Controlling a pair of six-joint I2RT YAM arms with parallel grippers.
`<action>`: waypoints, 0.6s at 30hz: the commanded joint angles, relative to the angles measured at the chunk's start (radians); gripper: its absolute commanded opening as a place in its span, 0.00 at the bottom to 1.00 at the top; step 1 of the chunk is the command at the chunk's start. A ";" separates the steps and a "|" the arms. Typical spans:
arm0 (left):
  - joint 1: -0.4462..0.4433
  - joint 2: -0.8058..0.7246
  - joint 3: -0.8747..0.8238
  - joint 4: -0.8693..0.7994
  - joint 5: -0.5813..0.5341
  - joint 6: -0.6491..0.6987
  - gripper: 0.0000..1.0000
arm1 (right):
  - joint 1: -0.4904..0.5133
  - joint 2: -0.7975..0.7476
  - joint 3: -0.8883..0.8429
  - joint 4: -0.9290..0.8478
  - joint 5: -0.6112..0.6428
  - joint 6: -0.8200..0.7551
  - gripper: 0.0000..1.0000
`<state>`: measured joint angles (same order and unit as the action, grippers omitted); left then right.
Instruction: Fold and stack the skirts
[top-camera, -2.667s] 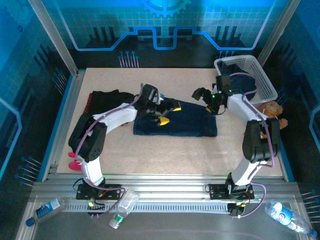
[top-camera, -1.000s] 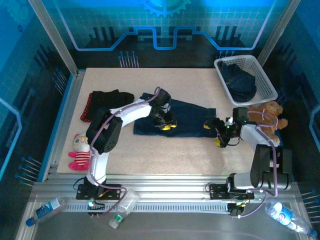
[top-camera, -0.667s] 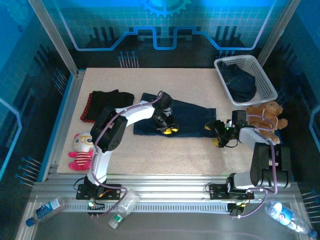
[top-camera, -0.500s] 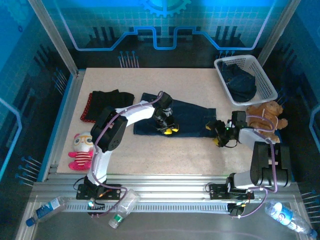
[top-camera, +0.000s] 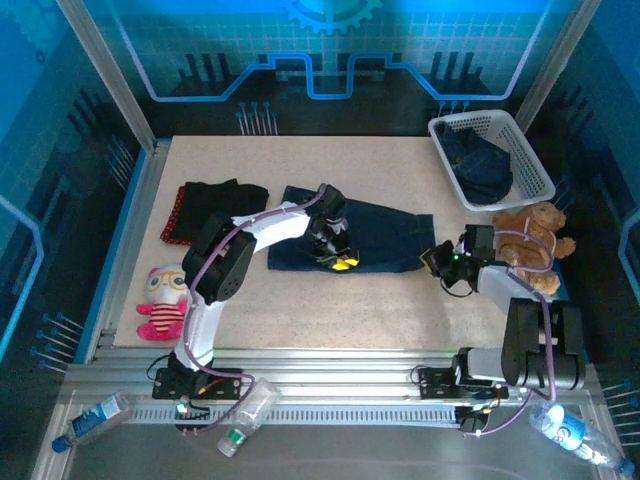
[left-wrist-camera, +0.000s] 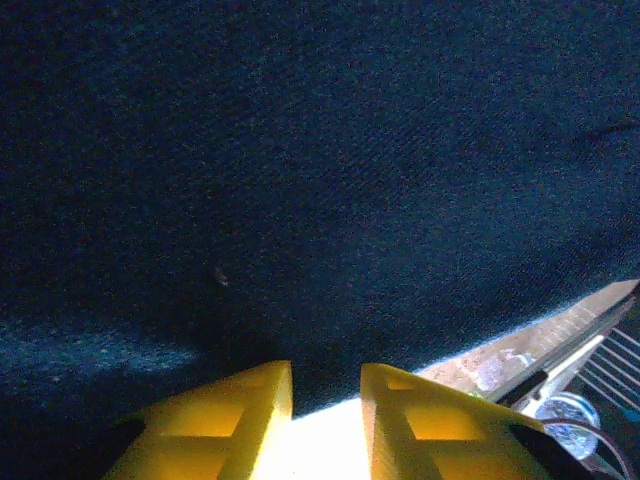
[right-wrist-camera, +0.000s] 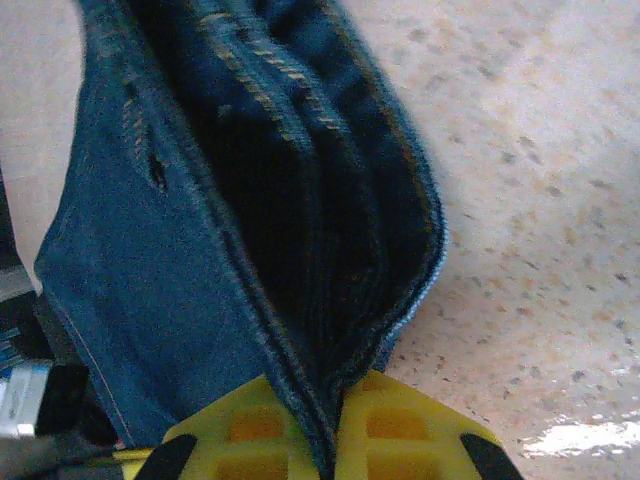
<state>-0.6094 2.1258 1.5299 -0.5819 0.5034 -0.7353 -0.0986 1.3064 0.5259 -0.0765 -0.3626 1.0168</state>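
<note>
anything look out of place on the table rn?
Two stray toys on the table: a pink-and-white plush doll lying at the left near edge, and a brown teddy bear at the right edge. Neither is clothing.

We lose the denim skirt (top-camera: 385, 230) past the left wrist view's top and sides, and its pinched hem vanishes inside the right gripper (right-wrist-camera: 332, 400). Near the table's left edge, the black skirt (top-camera: 215, 195) covers most of the red skirt (top-camera: 172, 222).
</note>
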 joint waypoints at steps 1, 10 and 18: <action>-0.010 0.026 -0.013 0.016 0.055 -0.017 0.20 | 0.018 -0.045 -0.007 0.017 0.042 -0.042 0.00; -0.027 0.107 -0.005 -0.030 0.067 0.022 0.14 | 0.083 -0.050 0.089 -0.039 0.122 -0.140 0.00; 0.005 -0.042 -0.004 0.058 0.091 -0.011 0.28 | 0.278 -0.043 0.311 -0.127 0.260 -0.417 0.00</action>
<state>-0.6170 2.1777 1.5341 -0.5404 0.5789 -0.7372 0.1162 1.2640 0.7341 -0.1749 -0.1864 0.7559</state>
